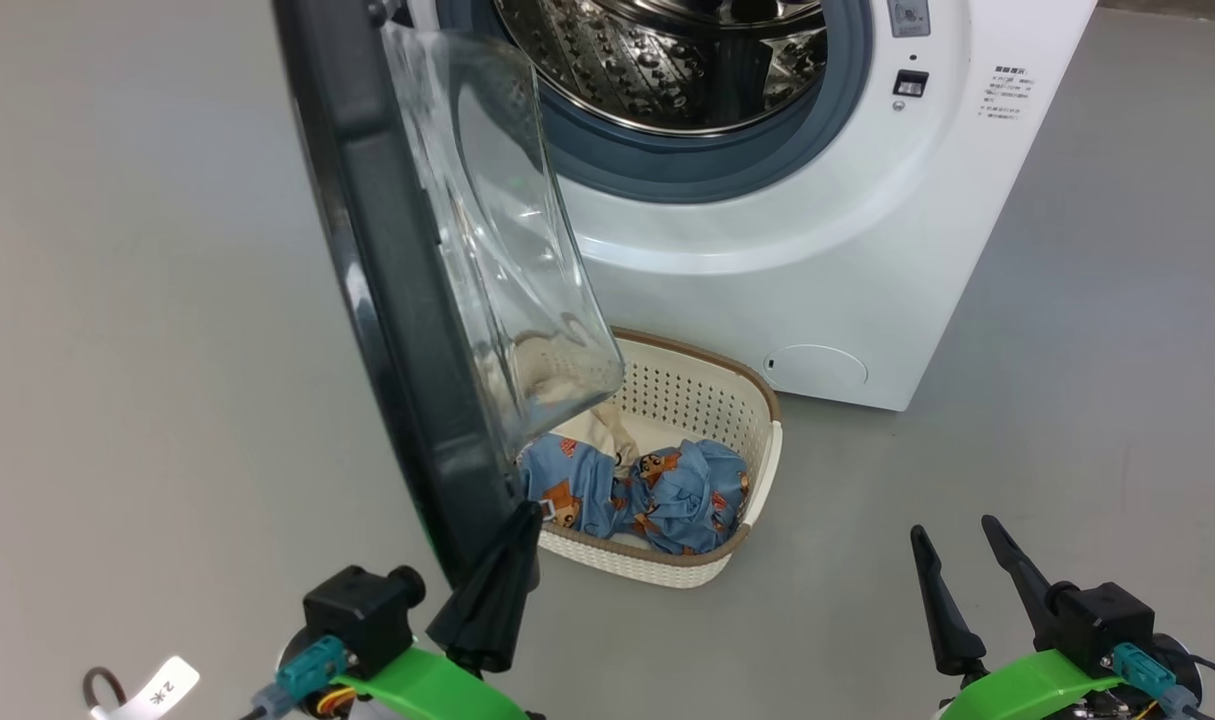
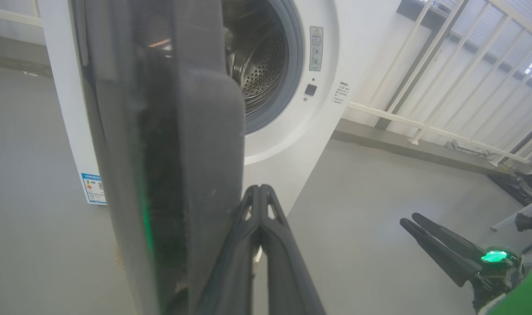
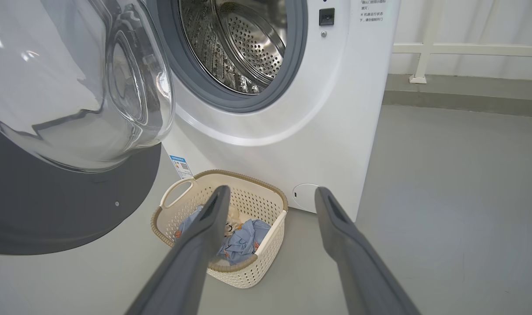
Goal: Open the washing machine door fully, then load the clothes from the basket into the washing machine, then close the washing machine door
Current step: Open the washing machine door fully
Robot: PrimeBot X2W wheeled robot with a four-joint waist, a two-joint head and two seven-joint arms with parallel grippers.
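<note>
The washing machine [image 1: 817, 250] stands with its steel drum [image 1: 667, 60] exposed. Its door [image 1: 387, 300] hangs open, edge-on to me, the glass bowl [image 1: 497, 250] bulging right over the basket [image 1: 757, 470]. Light-blue bear-print clothes [image 1: 667, 495] and a cream cloth [image 1: 587, 425] lie in the basket. My left gripper [image 1: 522, 512] is shut on nothing, its tip close against the inner side of the door's lower rim [image 2: 174, 153]. My right gripper [image 1: 953, 528] stands open, low to the right of the basket. In the right wrist view its fingers [image 3: 204, 236] frame the basket [image 3: 248, 271] and clothes [image 3: 244, 240].
Grey floor surrounds the machine. A white railing [image 2: 423, 127] with a raised kerb runs behind it on the right. A blue label [image 2: 93, 188] sits low on the machine's front. My right gripper [image 2: 410, 218] also shows in the left wrist view.
</note>
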